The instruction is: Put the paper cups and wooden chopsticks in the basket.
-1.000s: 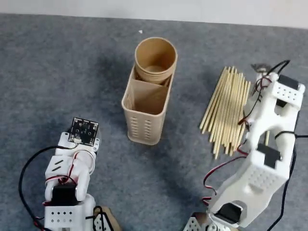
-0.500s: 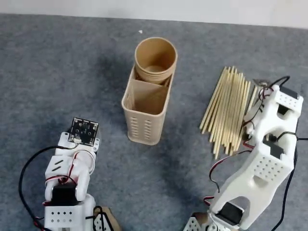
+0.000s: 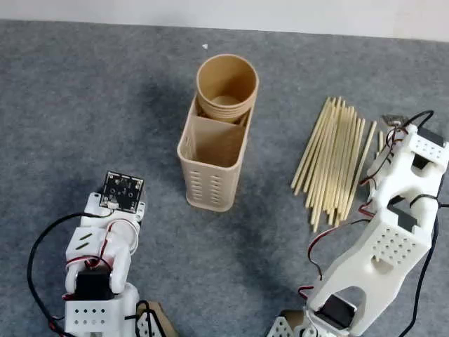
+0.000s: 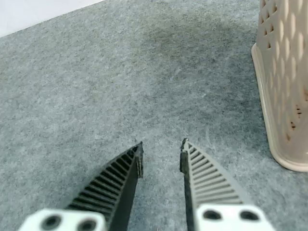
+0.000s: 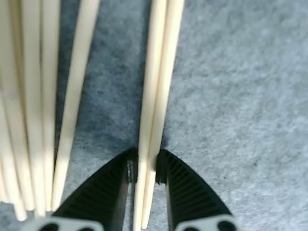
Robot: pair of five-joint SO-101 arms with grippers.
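Black right hand [image 5: 146, 160] seemingly around chopsticks [image 5: 157, 72]

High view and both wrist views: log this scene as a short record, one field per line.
basket: standing on the grey carpet
paper cups: stacked upright in the basket's far compartment
chopstick pile: lying on the carpet right of the basket
chopstick pair: apart from the pile, between the right gripper fingers
right gripper: shut on chopstick pair
left gripper: open, low over carpet beside the basket

Grey felt-like mat [image 3: 84, 105] covers the whole table, plain white strip [image 3: 280, 10] along far edge, even diffuse light.
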